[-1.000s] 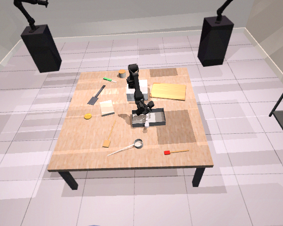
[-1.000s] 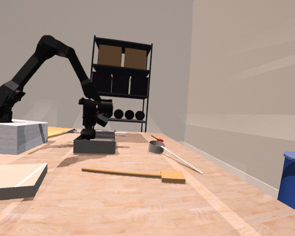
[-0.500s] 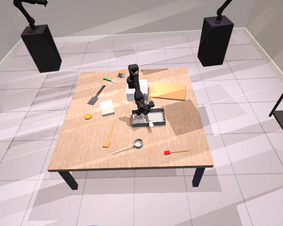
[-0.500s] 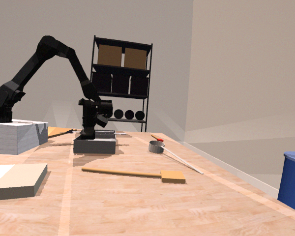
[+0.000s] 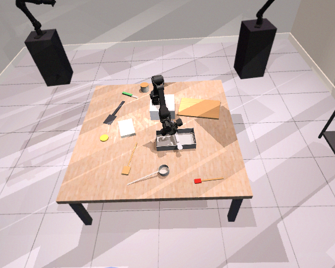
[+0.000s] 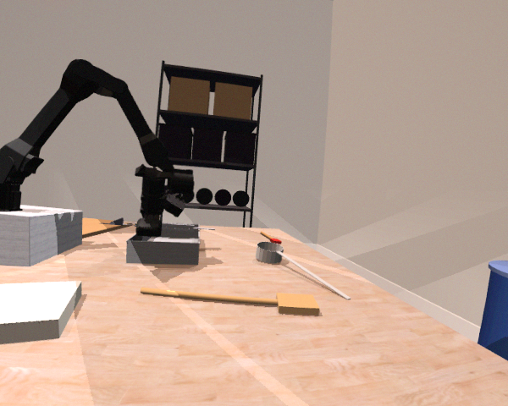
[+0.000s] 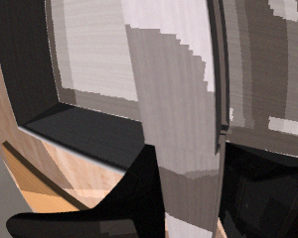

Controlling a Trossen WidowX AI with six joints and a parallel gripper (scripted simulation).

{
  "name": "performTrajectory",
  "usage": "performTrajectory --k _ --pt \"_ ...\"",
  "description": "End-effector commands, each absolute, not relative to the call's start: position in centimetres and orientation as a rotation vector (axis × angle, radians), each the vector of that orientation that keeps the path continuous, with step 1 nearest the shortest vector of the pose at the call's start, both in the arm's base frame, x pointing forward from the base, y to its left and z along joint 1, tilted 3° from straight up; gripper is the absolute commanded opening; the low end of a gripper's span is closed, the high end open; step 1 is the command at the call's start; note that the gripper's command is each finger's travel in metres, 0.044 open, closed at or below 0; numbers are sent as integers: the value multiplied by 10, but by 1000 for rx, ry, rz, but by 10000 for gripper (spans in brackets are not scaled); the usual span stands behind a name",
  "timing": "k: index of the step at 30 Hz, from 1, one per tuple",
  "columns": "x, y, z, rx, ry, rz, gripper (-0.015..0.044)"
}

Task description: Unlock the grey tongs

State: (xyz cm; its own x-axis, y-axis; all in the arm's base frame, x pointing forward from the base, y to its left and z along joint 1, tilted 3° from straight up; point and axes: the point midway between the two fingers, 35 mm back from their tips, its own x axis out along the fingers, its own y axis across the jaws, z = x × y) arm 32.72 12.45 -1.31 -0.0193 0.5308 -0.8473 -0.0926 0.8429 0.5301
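Observation:
The grey tongs [image 7: 179,126] lie across the dark roasting tin [image 5: 175,139], their tip end [image 5: 179,147] sticking past the tin's front rim. In the wrist view the tongs run as one closed grey bar between my two black fingers. My gripper [image 5: 168,132] sits low over the tin's back rim and is shut on the tongs near their hinge end. In the exterior view the gripper [image 6: 148,227] is down at the tin [image 6: 162,249]. The wooden board [image 5: 199,108] lies behind and to the right of the tin.
The arm's white base block [image 5: 162,106] stands just behind the tin. On the table lie a wooden spatula [image 5: 129,161], a metal strainer [image 5: 159,172], a red spatula [image 5: 207,180], a white block [image 5: 126,127], a yellow disc [image 5: 104,137] and a dark trowel [image 5: 114,112].

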Motion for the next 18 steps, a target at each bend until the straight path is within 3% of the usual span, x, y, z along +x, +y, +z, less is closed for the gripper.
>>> performTrajectory --k 1,4,18 --pt "332 124 26 358 1483 522 -150" --pt "328 123 53 358 1483 521 -150" --pt "327 123 51 342 1502 468 -150"
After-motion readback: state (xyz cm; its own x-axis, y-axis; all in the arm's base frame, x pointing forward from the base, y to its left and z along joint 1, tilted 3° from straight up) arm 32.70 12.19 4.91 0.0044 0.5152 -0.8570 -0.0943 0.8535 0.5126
